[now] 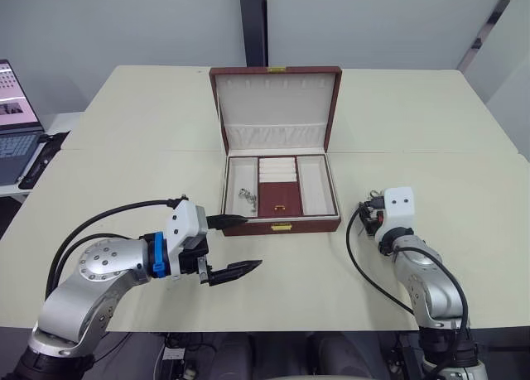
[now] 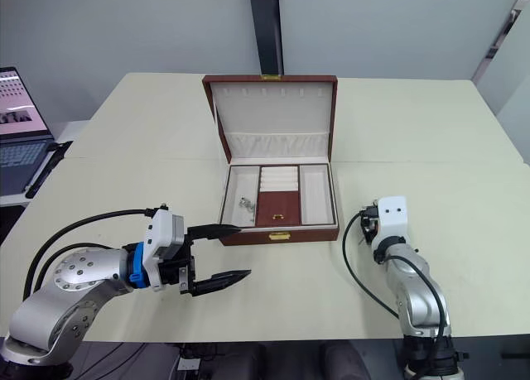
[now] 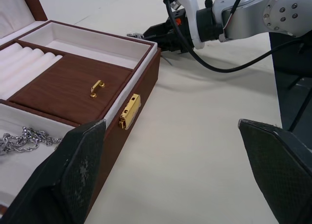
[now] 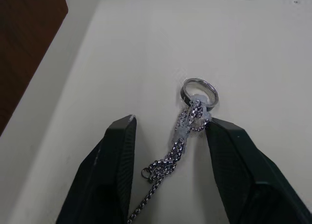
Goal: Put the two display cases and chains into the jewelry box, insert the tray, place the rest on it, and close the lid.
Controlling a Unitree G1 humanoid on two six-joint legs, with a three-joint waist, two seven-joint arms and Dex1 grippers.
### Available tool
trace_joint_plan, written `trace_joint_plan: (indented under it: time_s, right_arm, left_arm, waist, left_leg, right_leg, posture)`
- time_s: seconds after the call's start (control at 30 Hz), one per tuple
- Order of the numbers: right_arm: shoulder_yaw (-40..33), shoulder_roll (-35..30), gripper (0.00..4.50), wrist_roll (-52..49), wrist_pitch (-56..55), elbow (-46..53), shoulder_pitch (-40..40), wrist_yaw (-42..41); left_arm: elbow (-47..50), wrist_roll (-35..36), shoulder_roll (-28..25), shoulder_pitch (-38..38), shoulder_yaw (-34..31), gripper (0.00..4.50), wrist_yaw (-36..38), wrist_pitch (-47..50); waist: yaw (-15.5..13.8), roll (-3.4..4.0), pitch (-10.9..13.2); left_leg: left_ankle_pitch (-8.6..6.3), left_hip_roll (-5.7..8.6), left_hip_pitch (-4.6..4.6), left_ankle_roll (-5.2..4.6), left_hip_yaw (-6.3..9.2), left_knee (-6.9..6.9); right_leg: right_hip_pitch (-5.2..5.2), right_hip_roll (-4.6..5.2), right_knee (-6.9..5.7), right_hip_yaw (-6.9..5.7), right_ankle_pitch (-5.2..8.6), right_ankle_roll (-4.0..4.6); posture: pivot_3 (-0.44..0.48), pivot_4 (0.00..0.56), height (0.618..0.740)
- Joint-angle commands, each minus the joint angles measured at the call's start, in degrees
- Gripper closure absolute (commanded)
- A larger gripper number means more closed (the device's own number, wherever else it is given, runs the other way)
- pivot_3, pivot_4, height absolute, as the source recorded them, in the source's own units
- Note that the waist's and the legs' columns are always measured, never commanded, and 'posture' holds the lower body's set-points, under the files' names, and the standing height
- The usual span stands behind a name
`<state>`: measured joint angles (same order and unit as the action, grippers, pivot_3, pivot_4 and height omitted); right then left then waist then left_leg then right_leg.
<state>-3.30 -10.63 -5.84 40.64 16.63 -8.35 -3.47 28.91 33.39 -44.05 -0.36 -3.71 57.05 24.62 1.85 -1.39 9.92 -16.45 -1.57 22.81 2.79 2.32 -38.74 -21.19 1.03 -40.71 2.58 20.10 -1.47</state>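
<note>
the jewelry box (image 1: 281,224) stood with its lid (image 1: 276,107) up, tray (image 3: 68,85) seated inside, just beyond the left gripper (image 1: 234,247), whose jaws were spread wide. one chain (image 3: 24,137) lay in the tray's side compartment. another chain (image 4: 183,133) lay between the right gripper's (image 4: 170,151) parted jaws, unpinched.

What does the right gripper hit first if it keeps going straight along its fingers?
Probably the chain with a ring on the table. It lies between the open right gripper fingers, so the table surface follows. Depth is uncertain.
</note>
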Motion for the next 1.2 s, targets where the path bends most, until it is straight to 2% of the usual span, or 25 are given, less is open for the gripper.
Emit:
trace_joint_plan:
  time_s: [0.03, 0.27, 0.43, 0.67, 0.9, 1.2]
  right_arm:
    - [-2.5, 0.7, 2.91, -1.0, 3.0, -1.6, 0.6, 0.6]
    - [-3.9, 1.0, 4.49, -1.8, 3.8, -0.5, 0.3, 0.1]
    - [-4.0, 0.0, 4.49, -2.7, 2.2, 1.1, 0.6, -1.7]
    - [-4.1, -3.6, 4.49, -8.1, -0.9, 7.8, 0.4, -10.7]
    - [-4.6, -4.4, 4.49, -13.0, 4.1, 11.2, -4.6, -11.7]
    - [-1.9, 0.7, 4.49, -16.8, 9.3, 11.1, -16.8, -9.0]
  left_arm:
    - [1.6, 0.1, 0.3, 0.0, 0.1, 0.00, -0.1, -0.7]
    - [1.8, 0.3, 0.7, -0.2, 0.1, 0.00, -0.6, -0.3]
    - [1.9, 0.4, 1.5, -1.2, 0.6, 0.00, -1.3, -0.1]
    - [1.1, 0.6, 2.0, -1.4, 0.3, 0.00, -1.8, -0.1]
    - [0.8, 0.2, 2.3, -0.4, -0.3, 0.00, -3.0, -0.5]
    - [3.2, 0.3, 3.5, 5.2, -3.8, 0.00, -7.0, -1.3]
  waist:
    - [0.0, -0.04, 0.0]
    - [0.0, -0.03, 0.0]
    - [0.0, -0.02, 0.0]
    - [0.1, 0.18, 0.1]
    - [0.3, 0.19, 0.1]
    - [0.7, 0.21, 0.1]
  left_leg:
    - [0.00, 0.00, 0.00, 0.00, 0.01, 0.00]
    - [0.00, -0.02, 0.00, 0.00, 0.03, 0.01]
    - [0.00, -0.01, 0.02, -0.01, 0.04, 0.01]
    - [0.00, 0.00, 0.04, -0.01, -0.01, 0.01]
    - [0.00, -0.05, 0.04, -0.01, 0.02, 0.01]
    - [0.00, -0.08, 0.08, -0.01, 0.10, 0.02]
  right_leg:
    - [0.00, 0.00, 0.00, 0.00, 0.00, 0.00]
    - [-0.01, 0.00, 0.00, 0.00, 0.00, 0.00]
    - [-0.01, 0.00, 0.01, -0.01, 0.00, 0.00]
    - [-0.07, -0.01, -0.01, 0.00, 0.00, 0.00]
    - [-0.09, -0.05, -0.04, 0.00, 0.00, 0.00]
    - [-0.15, -0.05, -0.07, 0.01, 0.00, 0.00]
  posture:
    - [0.000, 0.150, 0.740]
    - [0.000, 0.150, 0.740]
    - [0.000, 0.150, 0.740]
    - [0.000, 0.150, 0.740]
    - [0.000, 0.150, 0.740]
    - [0.000, 0.150, 0.740]
